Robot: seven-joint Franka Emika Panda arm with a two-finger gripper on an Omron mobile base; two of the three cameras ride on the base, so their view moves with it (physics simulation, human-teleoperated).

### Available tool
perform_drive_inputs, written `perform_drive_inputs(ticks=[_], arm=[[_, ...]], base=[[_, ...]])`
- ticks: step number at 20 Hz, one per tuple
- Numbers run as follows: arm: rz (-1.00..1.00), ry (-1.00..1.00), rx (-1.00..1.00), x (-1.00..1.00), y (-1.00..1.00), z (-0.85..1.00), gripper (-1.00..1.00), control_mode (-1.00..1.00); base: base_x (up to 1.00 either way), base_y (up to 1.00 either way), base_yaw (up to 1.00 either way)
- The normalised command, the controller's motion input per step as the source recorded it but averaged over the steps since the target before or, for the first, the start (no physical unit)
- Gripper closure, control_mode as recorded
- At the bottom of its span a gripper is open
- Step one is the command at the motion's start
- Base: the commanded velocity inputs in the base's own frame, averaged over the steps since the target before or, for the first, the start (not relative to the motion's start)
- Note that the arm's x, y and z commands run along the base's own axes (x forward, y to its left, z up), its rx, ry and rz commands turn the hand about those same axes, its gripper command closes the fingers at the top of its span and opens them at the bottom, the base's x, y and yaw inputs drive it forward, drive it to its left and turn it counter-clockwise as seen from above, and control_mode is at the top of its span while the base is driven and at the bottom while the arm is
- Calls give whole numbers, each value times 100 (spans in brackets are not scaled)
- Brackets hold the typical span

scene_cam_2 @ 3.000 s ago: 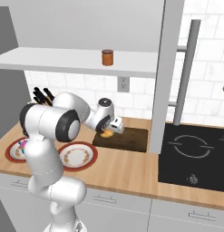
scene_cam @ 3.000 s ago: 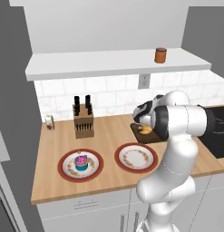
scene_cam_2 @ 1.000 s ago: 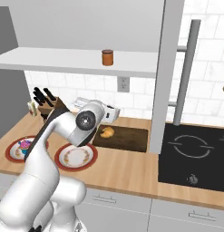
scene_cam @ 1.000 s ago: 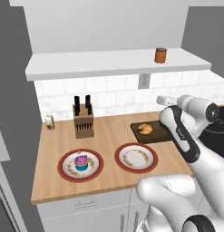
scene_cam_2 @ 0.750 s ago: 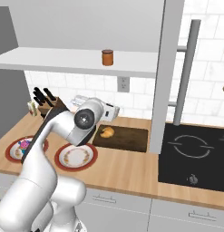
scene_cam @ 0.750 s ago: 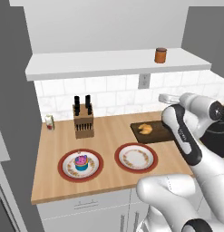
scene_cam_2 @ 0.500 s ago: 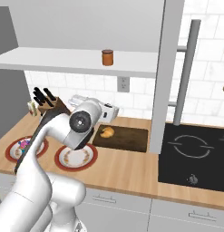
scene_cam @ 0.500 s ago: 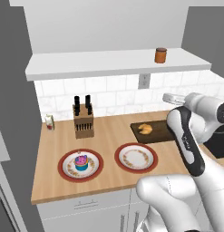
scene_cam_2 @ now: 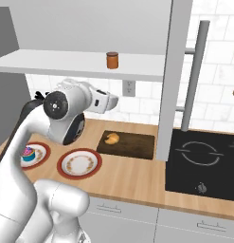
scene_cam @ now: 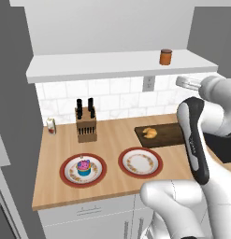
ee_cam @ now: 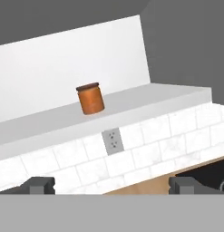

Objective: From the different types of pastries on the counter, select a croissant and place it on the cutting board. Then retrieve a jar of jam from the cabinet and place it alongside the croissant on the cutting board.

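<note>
The golden croissant (scene_cam: 149, 132) (scene_cam_2: 111, 138) lies on the left part of the dark cutting board (scene_cam: 167, 137) (scene_cam_2: 135, 145), free of the gripper. On the cabinet ledge (scene_cam: 112, 68) (scene_cam_2: 66, 61) (ee_cam: 136, 106) stands the jar of jam (scene_cam: 166, 57) (scene_cam_2: 112, 60) (ee_cam: 90, 98), orange with a dark lid. My gripper (scene_cam: 181, 82) (scene_cam_2: 116, 100) (ee_cam: 112, 186) hangs in the air at about the height of the ledge and above the board, facing the jar from a distance. It is open with nothing between its fingers. The blue cupcake (scene_cam: 84, 167) (scene_cam_2: 27, 153) sits on a red-rimmed plate on the counter (scene_cam: 112, 140).
An empty red-rimmed plate (scene_cam: 140, 162) (scene_cam_2: 79, 163) lies in front of the board. A knife block (scene_cam: 85, 126) and a small white shaker (scene_cam: 51, 126) stand at the back left. The black stovetop (scene_cam_2: 203, 161) lies right of the board. A wall outlet (ee_cam: 112, 141) sits under the ledge.
The gripper has let go of the croissant on the board, risen away from it and turned up toward the shelf. The croissant stays where it was set.
</note>
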Motion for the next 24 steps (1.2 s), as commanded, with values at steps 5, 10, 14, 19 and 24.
perform_drive_inputs(ticks=[5, 10, 14, 19, 24], arm=[[-5, 1, 0, -11, -1, 54, -100, -100], [0, -9, -1, 0, 0, 8, -100, -100], [0, -39, -10, 0, 5, 28, -100, -100], [1, -17, -2, -1, 10, 6, -100, -100], [-8, 12, -9, 3, 3, 24, -100, -100]], base=[[0, 0, 0], [0, 0, 0], [0, 0, 0], [0, 0, 0], [0, 0, 0]])
